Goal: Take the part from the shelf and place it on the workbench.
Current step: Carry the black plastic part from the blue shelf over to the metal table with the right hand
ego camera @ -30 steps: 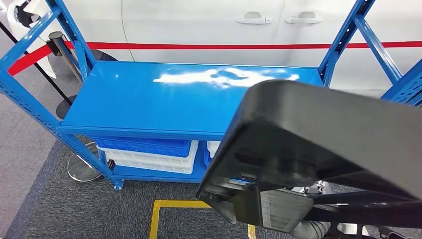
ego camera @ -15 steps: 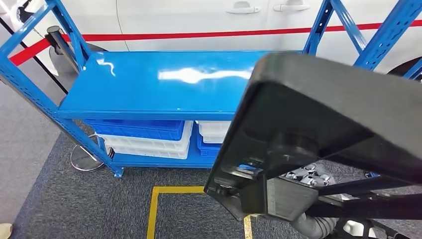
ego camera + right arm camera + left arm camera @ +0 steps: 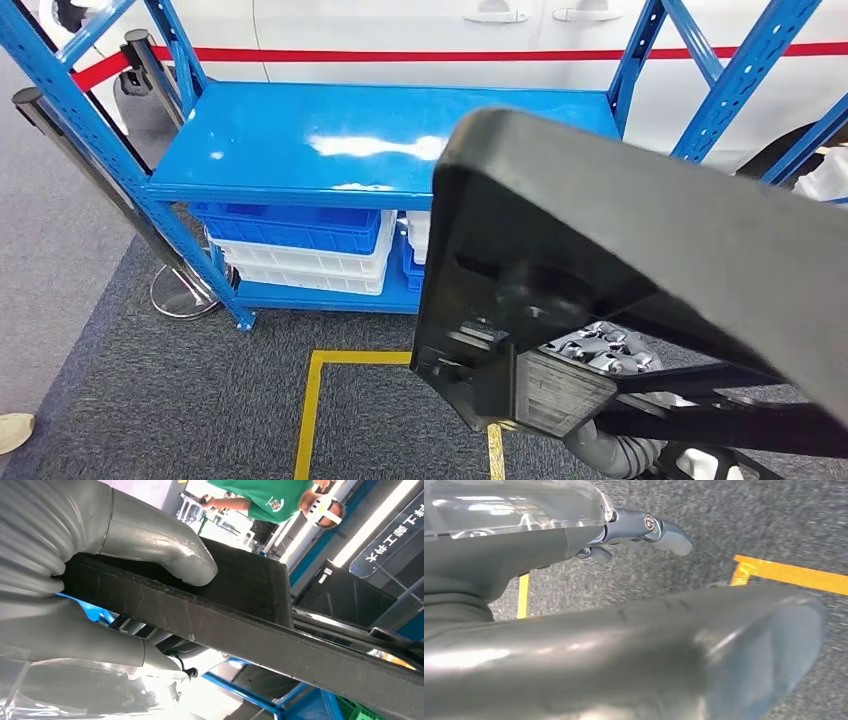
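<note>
Head view: a large black plastic part (image 3: 640,260), flat, matte and round-cornered with moulded ribs on its underside, is held up close in front of the camera on the robot's right side. Beyond it stands a glossy blue metal shelf (image 3: 330,140) with blue and white plastic bins (image 3: 300,245) stacked beneath, on grey carpet (image 3: 150,400) marked with yellow tape (image 3: 320,400). In the right wrist view, the right hand (image 3: 100,580) grips the part's grainy edge, its smooth grey thumb pressed on the top face. In the left wrist view, the left hand (image 3: 644,530) hangs over the carpet holding nothing, fingers loosely curled and apart.
</note>
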`<act>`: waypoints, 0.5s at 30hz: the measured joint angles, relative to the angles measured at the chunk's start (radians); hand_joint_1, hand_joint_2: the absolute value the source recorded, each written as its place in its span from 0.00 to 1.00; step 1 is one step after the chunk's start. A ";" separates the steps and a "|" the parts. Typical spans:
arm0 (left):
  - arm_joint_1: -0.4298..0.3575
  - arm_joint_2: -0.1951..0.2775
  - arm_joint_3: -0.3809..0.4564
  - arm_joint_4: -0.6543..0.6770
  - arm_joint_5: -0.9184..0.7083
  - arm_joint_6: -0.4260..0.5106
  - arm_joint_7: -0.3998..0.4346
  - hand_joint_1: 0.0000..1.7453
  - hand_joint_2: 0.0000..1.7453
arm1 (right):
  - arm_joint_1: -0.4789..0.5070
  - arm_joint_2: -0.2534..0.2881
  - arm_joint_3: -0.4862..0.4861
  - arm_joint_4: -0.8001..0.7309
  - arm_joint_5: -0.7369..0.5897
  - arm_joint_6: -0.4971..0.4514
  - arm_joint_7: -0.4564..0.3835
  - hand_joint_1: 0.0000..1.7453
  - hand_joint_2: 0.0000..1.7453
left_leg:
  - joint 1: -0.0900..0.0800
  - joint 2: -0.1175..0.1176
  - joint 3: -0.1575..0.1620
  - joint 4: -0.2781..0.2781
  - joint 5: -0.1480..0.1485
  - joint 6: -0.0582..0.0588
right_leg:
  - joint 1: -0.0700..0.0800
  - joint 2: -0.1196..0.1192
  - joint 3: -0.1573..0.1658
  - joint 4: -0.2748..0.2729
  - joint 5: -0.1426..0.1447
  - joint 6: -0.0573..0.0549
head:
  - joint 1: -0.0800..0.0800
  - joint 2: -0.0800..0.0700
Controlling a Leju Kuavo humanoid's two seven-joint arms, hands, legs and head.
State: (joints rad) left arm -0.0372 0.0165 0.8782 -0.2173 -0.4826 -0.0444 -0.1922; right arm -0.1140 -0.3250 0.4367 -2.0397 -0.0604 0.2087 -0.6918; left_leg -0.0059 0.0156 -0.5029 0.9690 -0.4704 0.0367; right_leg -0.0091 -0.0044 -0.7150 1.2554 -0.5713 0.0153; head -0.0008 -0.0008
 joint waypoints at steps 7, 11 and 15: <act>-0.001 0.006 0.000 0.000 -0.004 -0.004 -0.003 0.00 0.00 | -0.011 0.000 0.017 -0.004 0.003 -0.004 0.001 1.00 1.00 | 0.003 -0.002 -0.113 0.058 0.046 -0.028 | -0.007 0.002 0.205 -0.202 0.043 -0.001 | 0.000 0.000; 0.001 0.009 0.000 0.000 -0.010 -0.012 -0.011 0.00 0.00 | -0.019 0.001 0.029 -0.010 0.010 -0.008 0.002 1.00 1.00 | 0.008 -0.005 -0.132 0.075 0.042 -0.054 | -0.004 0.000 0.201 -0.234 0.054 -0.035 | -0.001 0.000; 0.003 0.010 0.000 0.000 -0.011 -0.014 -0.013 0.00 0.00 | -0.018 0.006 0.035 -0.012 0.022 -0.009 0.006 1.00 1.00 | 0.013 -0.007 -0.201 0.284 -0.099 -0.071 | -0.002 -0.003 0.173 -0.235 0.079 -0.051 | -0.003 0.000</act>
State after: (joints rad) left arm -0.0344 0.0265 0.8778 -0.2174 -0.4937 -0.0582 -0.2056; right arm -0.1317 -0.3193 0.4715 -2.0521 -0.0384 0.1997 -0.6858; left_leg 0.0067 0.0088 -0.7039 1.2526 -0.5692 -0.0339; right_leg -0.0110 -0.0073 -0.5418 1.0202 -0.4919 -0.0355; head -0.0041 -0.0008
